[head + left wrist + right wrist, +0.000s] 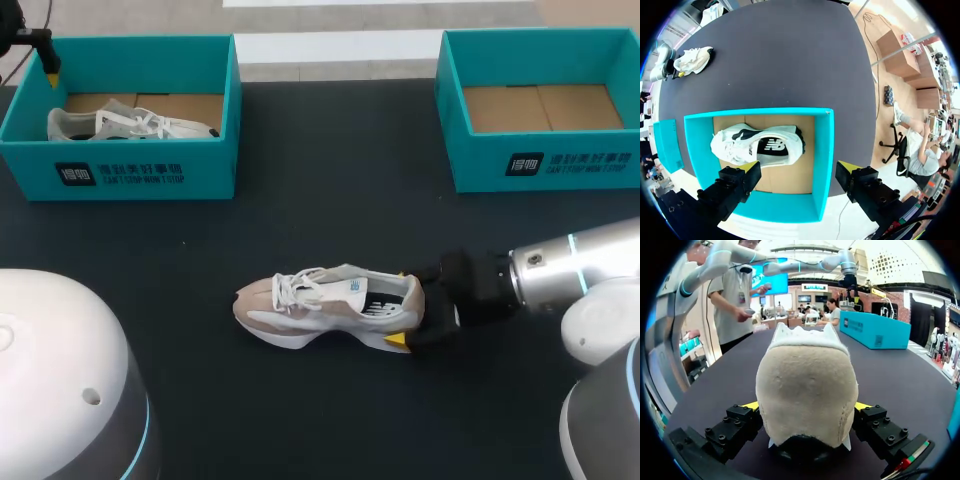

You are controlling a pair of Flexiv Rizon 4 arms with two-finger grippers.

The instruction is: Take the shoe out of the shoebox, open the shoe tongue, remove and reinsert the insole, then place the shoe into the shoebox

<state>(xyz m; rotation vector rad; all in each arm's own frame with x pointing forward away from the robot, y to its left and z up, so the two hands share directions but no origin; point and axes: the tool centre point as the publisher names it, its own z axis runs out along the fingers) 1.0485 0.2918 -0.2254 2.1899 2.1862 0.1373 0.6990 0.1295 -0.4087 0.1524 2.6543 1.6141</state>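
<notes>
A beige and white shoe [325, 308] lies on its sole in the middle of the dark table, toe to the left. My right gripper [405, 310] stands open at its heel; in the right wrist view the heel [807, 390] fills the gap between the fingers [751, 406]. A second white shoe [757, 145] with a black insole lies in the left teal shoebox [120, 170]. My left gripper [797, 172] hangs open above that box's far left corner, nothing between its fingers. In the head view only one of its yellow tips [50, 75] shows.
A second teal shoebox [545, 165] at the back right holds only its cardboard floor. Dark tabletop [330, 200] stretches between the boxes and the shoe. My arms' pale housings [60, 380] cover the front corners.
</notes>
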